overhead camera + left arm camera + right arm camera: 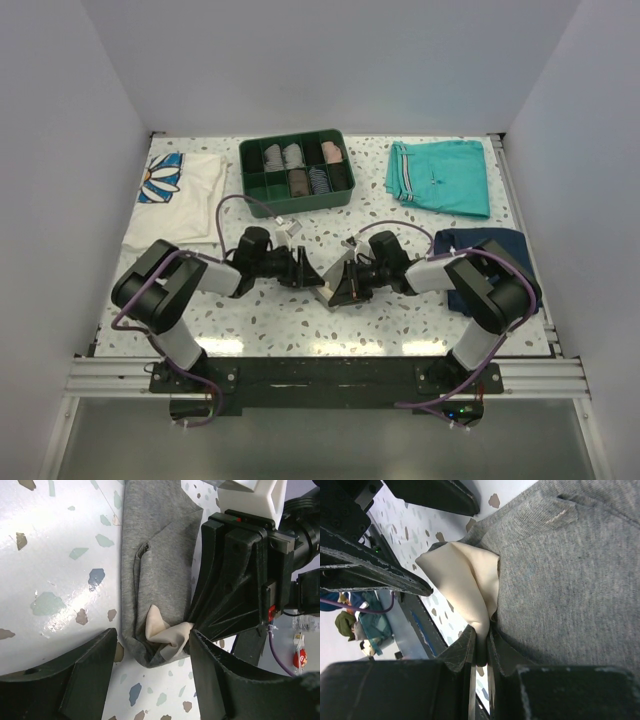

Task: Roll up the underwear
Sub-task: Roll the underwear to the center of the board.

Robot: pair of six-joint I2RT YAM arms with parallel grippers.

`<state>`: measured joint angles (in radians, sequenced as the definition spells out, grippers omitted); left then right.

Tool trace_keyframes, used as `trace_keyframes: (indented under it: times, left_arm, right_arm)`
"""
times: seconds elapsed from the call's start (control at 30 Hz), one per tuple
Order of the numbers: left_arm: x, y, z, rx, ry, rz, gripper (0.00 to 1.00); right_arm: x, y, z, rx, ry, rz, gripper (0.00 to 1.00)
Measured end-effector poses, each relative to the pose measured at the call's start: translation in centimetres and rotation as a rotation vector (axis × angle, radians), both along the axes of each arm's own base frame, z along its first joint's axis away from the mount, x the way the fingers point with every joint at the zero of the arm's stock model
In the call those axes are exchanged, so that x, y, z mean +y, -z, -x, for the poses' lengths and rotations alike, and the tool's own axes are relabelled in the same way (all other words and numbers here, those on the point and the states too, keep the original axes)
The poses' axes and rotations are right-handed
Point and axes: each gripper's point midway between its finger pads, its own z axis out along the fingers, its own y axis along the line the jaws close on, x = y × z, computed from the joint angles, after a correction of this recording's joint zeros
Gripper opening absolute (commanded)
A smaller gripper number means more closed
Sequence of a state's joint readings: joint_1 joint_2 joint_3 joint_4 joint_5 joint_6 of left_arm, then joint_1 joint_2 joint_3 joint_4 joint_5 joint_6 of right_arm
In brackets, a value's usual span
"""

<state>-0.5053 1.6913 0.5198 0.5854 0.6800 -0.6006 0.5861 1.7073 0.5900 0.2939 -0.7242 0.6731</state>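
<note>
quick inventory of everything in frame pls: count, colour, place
underwear: 1, grey with cream lining, table centre, between the grippers
organiser tray: 1, dark green, far centre
rolled garments: several, grey, tan and dark, in the tray's compartments
T-shirt: 1, white with daisy print, far left
shorts: 1, teal, far right
folded garment: 1, navy, right edge, partly behind the right arm
table: 1, white speckled
left gripper: 1, black, open, straddling the underwear's end
right gripper: 1, black, shut on the underwear's cream fold

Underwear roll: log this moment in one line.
underwear: grey, cream lining showing | right gripper: shut on underwear edge | left gripper: open, astride its end
</note>
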Motion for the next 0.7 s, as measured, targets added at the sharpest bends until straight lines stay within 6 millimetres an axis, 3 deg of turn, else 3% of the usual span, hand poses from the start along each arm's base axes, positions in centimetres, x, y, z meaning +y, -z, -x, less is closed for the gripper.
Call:
trace_keyframes:
  times: [0.27,0.37,0.7]
  left_arm:
    - [0.3,-0.1,1.3,-0.03,0.025,0.044,0.69]
    - [0.4,-0.1,1.5,-0.032,0.031,0.051,0.65]
    - [0.3,0.9,0.8,0.005,0.017,0.036,0.34]
  right_arm:
    - [0.0,0.0,0.0,0.0,-0.002,0.003,0.05]
    - [-0.1,0.0,0.0,0.0,-0.003,0.005,0.05]
    - [-0.2,0.0,0.0,-0.004,-0.012,0.014,0.06]
